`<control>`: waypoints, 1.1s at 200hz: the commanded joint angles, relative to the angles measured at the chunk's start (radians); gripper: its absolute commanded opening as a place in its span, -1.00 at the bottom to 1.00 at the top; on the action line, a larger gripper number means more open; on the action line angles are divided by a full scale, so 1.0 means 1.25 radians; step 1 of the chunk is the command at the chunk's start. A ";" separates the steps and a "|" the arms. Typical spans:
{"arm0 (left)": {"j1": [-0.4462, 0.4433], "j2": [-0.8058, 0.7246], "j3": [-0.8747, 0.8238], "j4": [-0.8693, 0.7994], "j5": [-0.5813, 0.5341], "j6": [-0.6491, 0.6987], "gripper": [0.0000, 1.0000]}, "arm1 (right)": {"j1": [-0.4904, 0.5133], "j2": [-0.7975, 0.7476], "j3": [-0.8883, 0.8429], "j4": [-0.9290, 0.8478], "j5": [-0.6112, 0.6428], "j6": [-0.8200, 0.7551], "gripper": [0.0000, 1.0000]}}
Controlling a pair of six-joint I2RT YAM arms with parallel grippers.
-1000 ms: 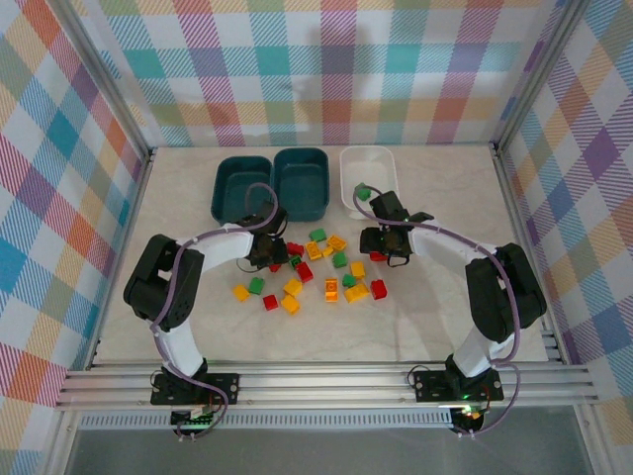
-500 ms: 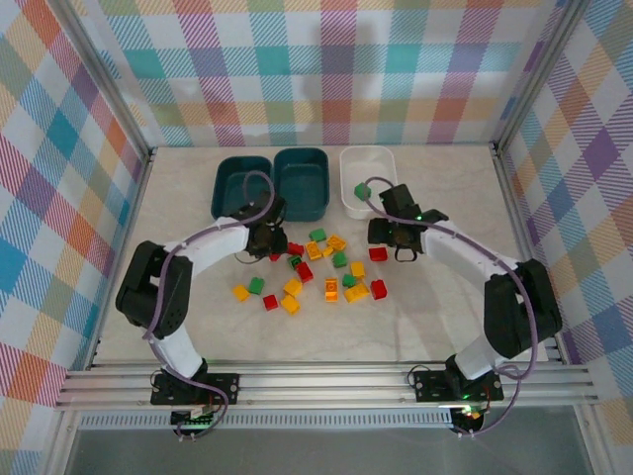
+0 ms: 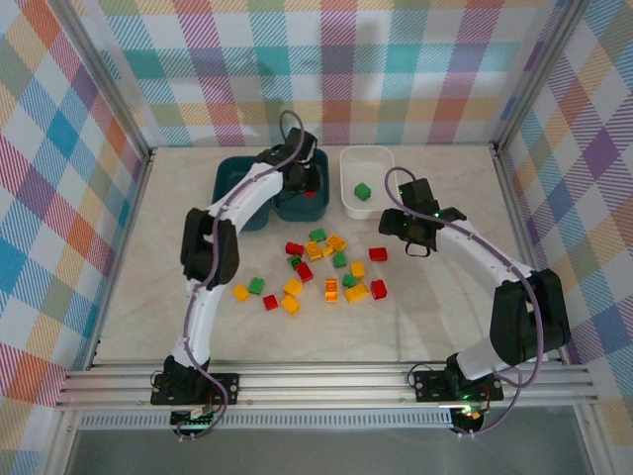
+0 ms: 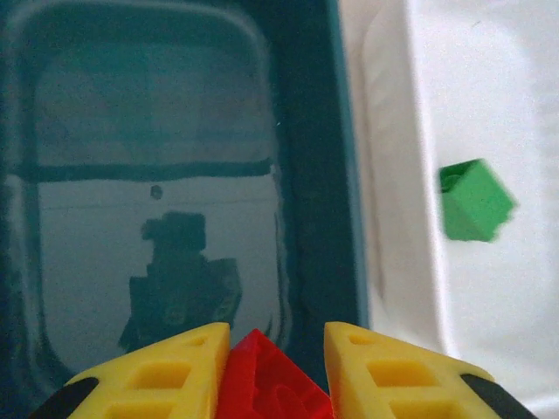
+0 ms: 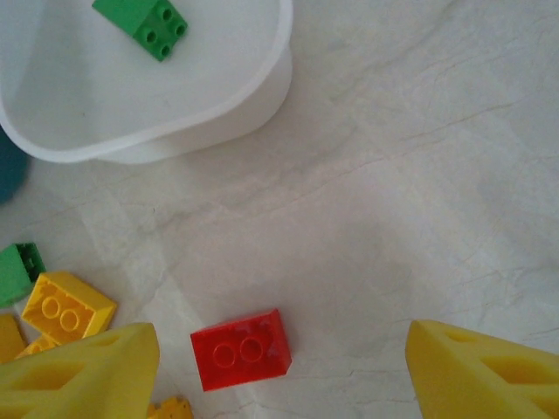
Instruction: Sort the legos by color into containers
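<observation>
My left gripper (image 4: 275, 371) is shut on a red lego (image 4: 269, 384) and hangs over the right-hand dark teal container (image 4: 148, 218), whose floor shows bare beneath it. From above, that gripper (image 3: 309, 190) sits over the same container (image 3: 321, 158). My right gripper (image 5: 284, 371) is open above the table, with a red lego (image 5: 240, 349) lying flat between its fingers, untouched. The white container (image 5: 262, 83) holds one green lego (image 5: 140, 22). From above, the right gripper (image 3: 394, 237) is just in front of the white container (image 3: 346, 168).
A second teal container (image 3: 232, 188) stands left of the first. Several red, green and yellow legos (image 3: 326, 269) lie scattered mid-table. A yellow lego (image 5: 65, 307) and a green one (image 5: 17, 271) lie left of my right gripper. Metal frame rails edge the table.
The left arm has swung from the pile back to the right teal container, carrying the red lego. The right gripper has drawn back and to the right, still open.
</observation>
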 commanded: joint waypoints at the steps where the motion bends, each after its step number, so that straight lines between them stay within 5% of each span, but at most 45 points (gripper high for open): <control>1: 0.027 0.080 0.128 -0.090 0.027 0.020 -0.54 | 0.005 -0.032 -0.012 -0.004 -0.037 0.000 0.50; 36: 0.048 0.133 0.190 -0.080 0.013 0.018 -0.39 | 0.005 -0.032 -0.017 -0.005 -0.053 -0.015 0.50; 61: 0.063 0.107 0.189 -0.060 0.013 0.020 0.31 | 0.006 -0.024 -0.016 -0.003 -0.061 -0.022 0.50; 98: 0.054 -0.067 0.027 0.031 0.047 0.020 0.62 | 0.006 -0.025 -0.020 0.005 -0.090 -0.011 0.50; 127: 0.041 -0.306 -0.293 0.131 0.006 -0.036 0.63 | 0.011 -0.030 -0.030 0.017 -0.117 -0.005 0.47; 158: 0.041 -0.562 -0.691 0.133 -0.162 -0.227 0.56 | 0.039 -0.021 -0.035 0.025 -0.124 -0.012 0.43; 177: 0.043 -0.715 -0.924 0.137 -0.190 -0.360 0.41 | 0.051 -0.003 -0.029 0.025 -0.130 -0.021 0.42; 220: 0.043 -0.942 -1.174 0.131 -0.192 -0.453 0.18 | 0.072 0.028 -0.025 0.031 -0.146 -0.019 0.38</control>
